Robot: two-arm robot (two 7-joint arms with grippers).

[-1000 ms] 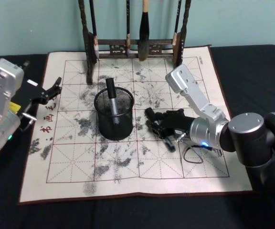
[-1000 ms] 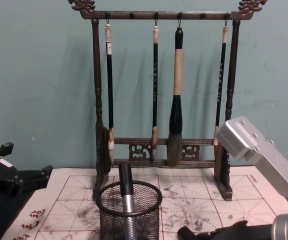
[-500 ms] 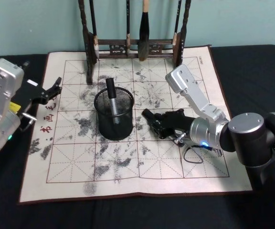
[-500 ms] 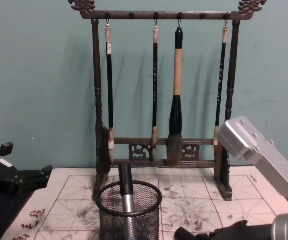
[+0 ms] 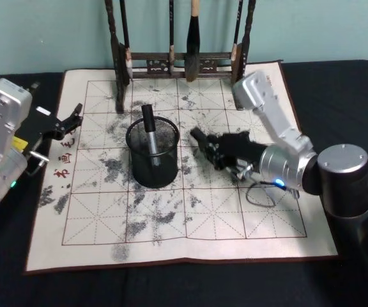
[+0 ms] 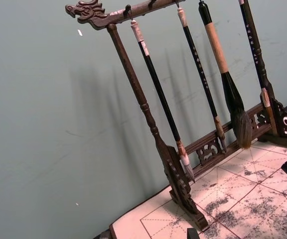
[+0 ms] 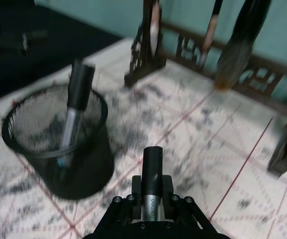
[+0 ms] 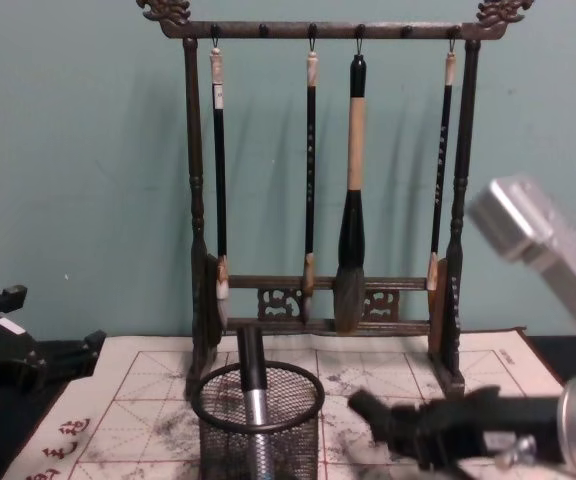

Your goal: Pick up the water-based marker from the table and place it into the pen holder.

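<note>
The black wire-mesh pen holder (image 5: 152, 160) stands on the gridded mat, left of centre, with one black-capped silver marker (image 5: 148, 131) leaning upright inside it. My right gripper (image 5: 217, 151) hovers just right of the holder, shut on a second black marker (image 5: 199, 139) whose cap points toward the holder. In the right wrist view that marker (image 7: 152, 172) juts forward between the fingers, with the holder (image 7: 59, 147) ahead and off to one side. The chest view shows the held marker (image 8: 368, 410) level with the holder's rim (image 8: 258, 385). My left gripper (image 5: 68, 121) rests open at the mat's left edge.
A tall dark wooden brush rack (image 5: 181, 61) with several hanging brushes stands along the mat's far edge, behind the holder. The ink-stained mat (image 5: 171, 217) covers a black table. A thin cable loop (image 5: 259, 195) hangs under my right wrist.
My right gripper has risen off the mat with the marker and shifted back and toward the holder. The left arm and the marker in the holder have not moved.
</note>
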